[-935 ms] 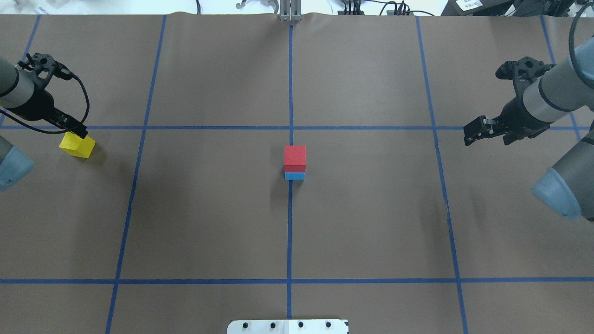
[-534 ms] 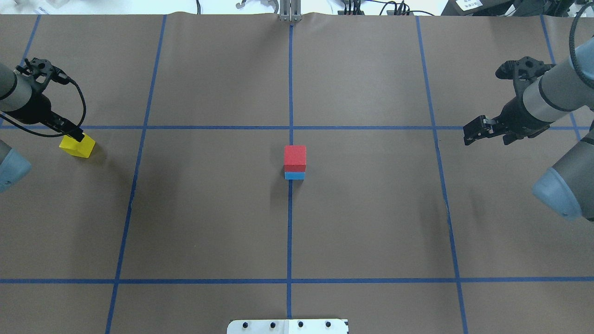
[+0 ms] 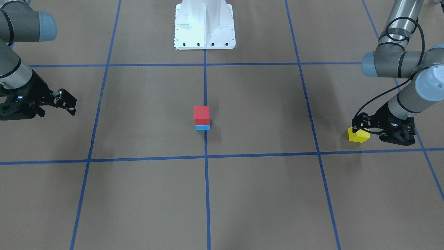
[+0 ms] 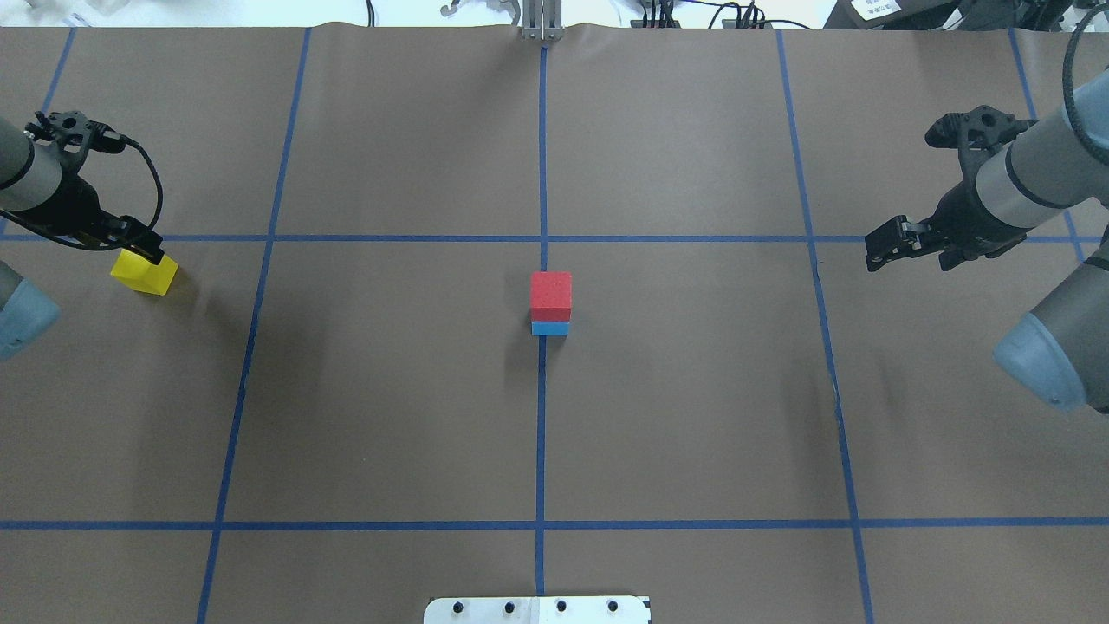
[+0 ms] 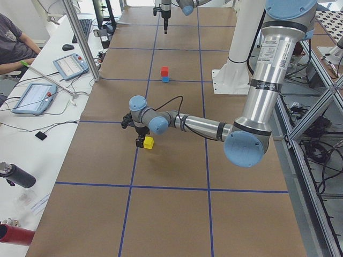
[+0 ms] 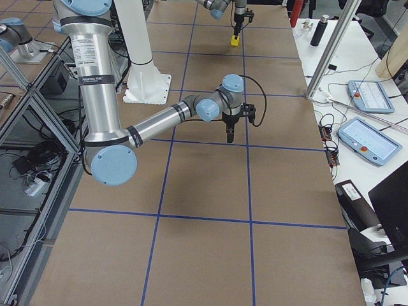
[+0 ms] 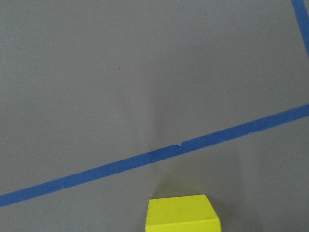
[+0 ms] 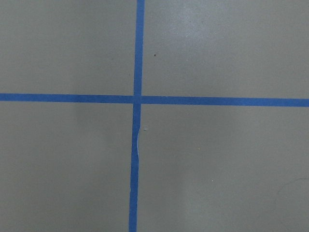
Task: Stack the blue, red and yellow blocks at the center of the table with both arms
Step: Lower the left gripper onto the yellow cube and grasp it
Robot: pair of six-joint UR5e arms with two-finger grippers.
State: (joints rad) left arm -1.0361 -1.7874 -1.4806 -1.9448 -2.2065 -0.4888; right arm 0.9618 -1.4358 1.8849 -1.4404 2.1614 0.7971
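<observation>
The red block (image 4: 551, 295) sits on the blue block (image 4: 549, 328) on the table's centre line; both also show in the front view, red (image 3: 201, 114) on blue (image 3: 202, 127). The yellow block (image 4: 145, 271) lies on the table at the far left in the top view, at the right in the front view (image 3: 358, 136) and at the bottom edge of the left wrist view (image 7: 182, 213). My left gripper (image 4: 145, 249) points down, low over the block's far edge, and looks open. My right gripper (image 4: 873, 251) hangs open and empty over the right grid line, far from the stack.
Blue tape lines (image 4: 542, 433) divide the brown table into squares. The robot's white base (image 3: 204, 24) stands at the robot's side of the table. Tablets and an operator (image 5: 13, 43) sit on the bench beside the table in the left view.
My left arm's wrist has come down and turned a little while its fingertips stay at the yellow block. The blocks and the right arm have not moved.
</observation>
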